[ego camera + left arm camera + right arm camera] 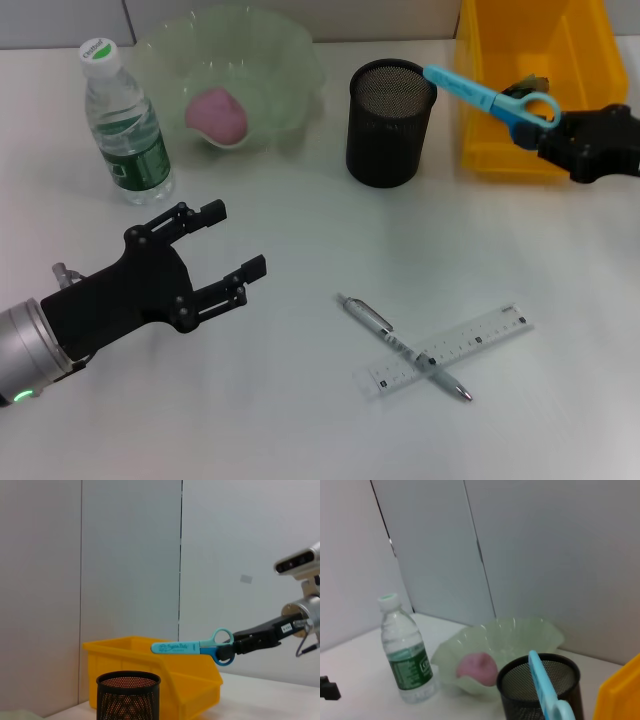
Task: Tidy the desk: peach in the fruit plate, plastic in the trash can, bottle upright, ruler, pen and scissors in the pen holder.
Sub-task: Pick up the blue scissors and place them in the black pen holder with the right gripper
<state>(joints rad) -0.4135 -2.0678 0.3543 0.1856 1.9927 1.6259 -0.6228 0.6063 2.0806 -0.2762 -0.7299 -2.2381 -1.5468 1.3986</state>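
Note:
My right gripper is shut on the handles of the blue scissors. It holds them in the air, blades pointing over the rim of the black mesh pen holder. The left wrist view shows the scissors level above the pen holder. On the table in front, a silver pen lies across a clear ruler. The pink peach sits in the green fruit plate. Left of the plate, the water bottle stands upright. My left gripper hovers open at the front left, holding nothing.
The yellow bin stands right of the pen holder, with a small dark item inside. The right wrist view shows the bottle, the plate, the peach and the pen holder before a pale wall.

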